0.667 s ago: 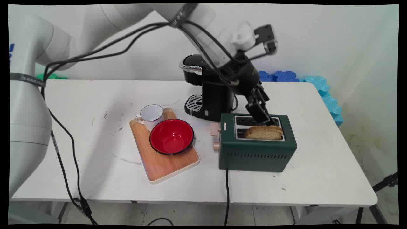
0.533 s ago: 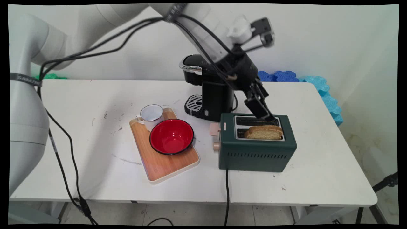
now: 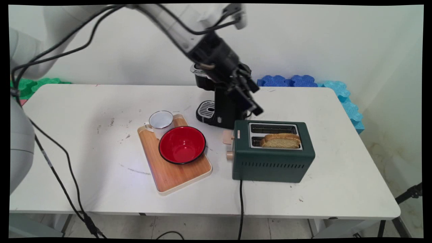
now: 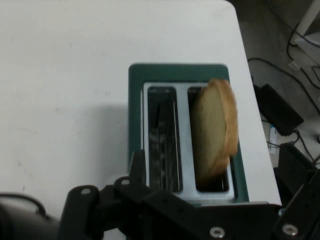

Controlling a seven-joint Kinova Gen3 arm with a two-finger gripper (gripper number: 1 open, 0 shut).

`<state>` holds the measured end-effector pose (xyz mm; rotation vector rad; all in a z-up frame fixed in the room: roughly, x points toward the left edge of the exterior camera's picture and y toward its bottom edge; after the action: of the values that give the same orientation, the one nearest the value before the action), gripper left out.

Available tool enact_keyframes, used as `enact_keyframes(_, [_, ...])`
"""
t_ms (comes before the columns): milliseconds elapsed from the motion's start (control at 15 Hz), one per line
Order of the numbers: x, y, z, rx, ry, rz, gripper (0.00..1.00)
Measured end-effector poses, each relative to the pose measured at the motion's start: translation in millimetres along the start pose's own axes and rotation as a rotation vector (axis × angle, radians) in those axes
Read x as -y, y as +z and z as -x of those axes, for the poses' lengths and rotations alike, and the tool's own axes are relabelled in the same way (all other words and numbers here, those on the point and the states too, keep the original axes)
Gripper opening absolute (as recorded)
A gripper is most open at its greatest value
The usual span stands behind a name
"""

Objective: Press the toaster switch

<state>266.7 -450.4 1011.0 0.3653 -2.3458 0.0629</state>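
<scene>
On the white table (image 3: 84,111), far off to the gripper's left and lower in the main view, a small white enamel mug (image 3: 161,122) stands on the back corner of a wooden cutting board (image 3: 175,173). A red bowl (image 3: 182,144) with a dark rim sits on the same board, touching or nearly touching the mug. Both are well apart from the gripper.

Just behind and left of the gripper stands a black coffee machine (image 3: 219,108); its drip grille faces the mug, and the arm's dark wrist crosses in front of its top.

The gripper (image 3: 251,104) hangs in the air, tilted, its tips above the back left corner of the toaster and clear of it. It holds nothing; its fingers stand wide open.

Below and to the right of the gripper sits a dark green two-slot toaster (image 3: 273,165) (image 4: 134,100), with a beige lever and knob on its left end and a black power cord (image 3: 241,209) running off the table's front edge. A slice of toast (image 3: 280,140) (image 4: 214,132) sticks up from the near slot and leans to one side; the far slot shows only its wires.

Right of the gripper, past the table's back edge, blue foam mats (image 3: 341,92) lie against the wall.
</scene>
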Motion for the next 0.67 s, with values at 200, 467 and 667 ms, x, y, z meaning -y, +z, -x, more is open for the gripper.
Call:
enact_keyframes(200, [4,-12,29,0.003,-0.013,-0.010,1.00])
enact_keyframes(467, [9,-11,63,0.014,-0.053,-0.024,0.00])
enact_keyframes(667, [11,-2,83,0.025,-0.082,-0.018,0.00])
